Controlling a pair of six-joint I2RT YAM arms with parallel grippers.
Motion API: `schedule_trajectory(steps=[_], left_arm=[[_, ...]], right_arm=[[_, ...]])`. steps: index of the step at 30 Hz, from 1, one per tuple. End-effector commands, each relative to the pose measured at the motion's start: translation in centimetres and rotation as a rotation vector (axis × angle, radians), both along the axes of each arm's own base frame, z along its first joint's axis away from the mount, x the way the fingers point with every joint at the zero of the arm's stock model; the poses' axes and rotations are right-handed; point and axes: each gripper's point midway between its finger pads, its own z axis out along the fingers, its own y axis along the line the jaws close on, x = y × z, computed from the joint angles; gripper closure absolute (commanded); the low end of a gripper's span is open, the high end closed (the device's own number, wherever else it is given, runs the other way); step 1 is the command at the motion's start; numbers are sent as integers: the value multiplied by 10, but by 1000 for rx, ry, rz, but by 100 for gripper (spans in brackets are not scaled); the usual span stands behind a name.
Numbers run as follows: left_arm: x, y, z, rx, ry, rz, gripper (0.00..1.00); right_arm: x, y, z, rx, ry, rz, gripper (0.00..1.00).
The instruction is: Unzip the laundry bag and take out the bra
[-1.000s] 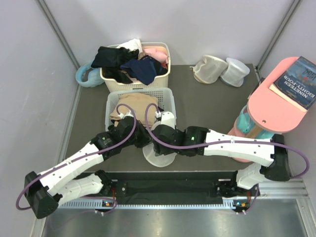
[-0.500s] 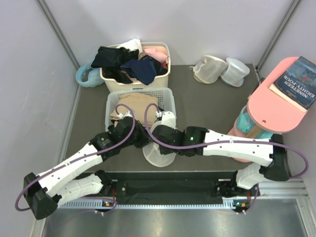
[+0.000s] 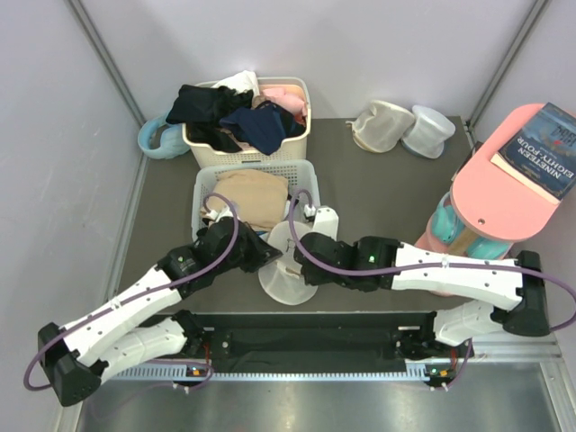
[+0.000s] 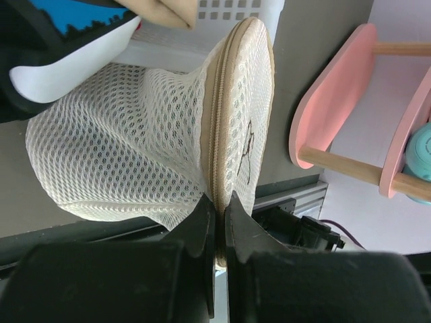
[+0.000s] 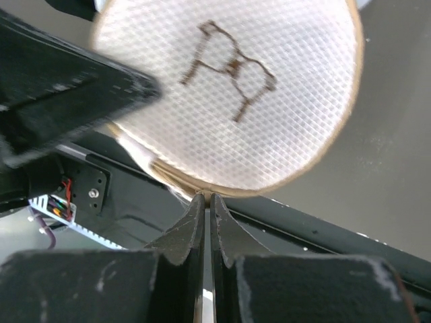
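Cream basket: a cream slotted plastic laundry basket [image 3: 207, 151] at the far left of the dark grey table [image 3: 378, 198], heaped with a black garment [image 3: 202, 106], a navy garment [image 3: 261, 126] and pink cloth [image 3: 283, 97]
White basket: a white perforated plastic basket [image 3: 256, 168] just in front of it, holding a folded tan cloth [image 3: 252, 193]
Laundry bag: the round cream-beige mesh laundry bag [image 4: 121, 148] lies at the table's near edge, just in front of the white basket, between the two grippers
Bag face: the flat face carries a dark bra pictogram [image 5: 232, 70] and is turned towards the right wrist camera
Bag zip: the tan zip [image 4: 217, 121] is closed along the visible stretch; nothing can be made out through the mesh
Left gripper: the left gripper [image 4: 219, 212] has its jaws pressed together on the bag's zip seam at the rim
Right gripper: the right gripper [image 5: 207, 200] has its jaws all but together, nipping the tan rim; cannot tell whether a zip puller is between them
Pouches: a slumped beige mesh pouch [image 3: 380, 126] and a whiter round mesh pouch [image 3: 429, 131] touch at the far right; their contents cannot be seen
Surroundings, left: a pale blue object [image 3: 153, 139] beside the cream basket
Surroundings, right: a pink side table [image 3: 490, 202] bearing a dark blue book [image 3: 544, 148]
Obstruction: in the top view both arms cross over the bag and hide much of it
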Motion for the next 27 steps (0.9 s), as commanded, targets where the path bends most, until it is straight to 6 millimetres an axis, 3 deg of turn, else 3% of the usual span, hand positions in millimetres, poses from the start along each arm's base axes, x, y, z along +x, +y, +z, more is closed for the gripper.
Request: schedule_trajectory(steps=[1, 8, 13, 16, 17, 18, 21, 27], left_arm=[[10, 13, 16, -46, -82, 91, 100], [1, 28, 14, -39, -92, 107, 100], [-3, 33, 13, -36, -111, 94, 100], [-4, 44, 9, 5, -113, 115, 100], [-5, 45, 13, -1, -116, 120, 93], [-6, 46, 16, -10, -118, 117, 65], [-20, 42, 18, -35, -64, 71, 25], [-50, 40, 4, -87, 76, 25, 19]], right_arm=[[-11, -23, -3, 5, 20, -21, 100], [-14, -61, -26, -32, 17, -71, 100], [-6, -73, -31, -62, -31, -101, 100], [0, -74, -23, -78, -68, -102, 100], [0, -70, -14, -54, -78, -96, 100], [2, -65, -8, -36, -90, -87, 100], [3, -48, 11, 34, -109, -51, 100], [-6, 2, 27, 144, -109, 52, 100]])
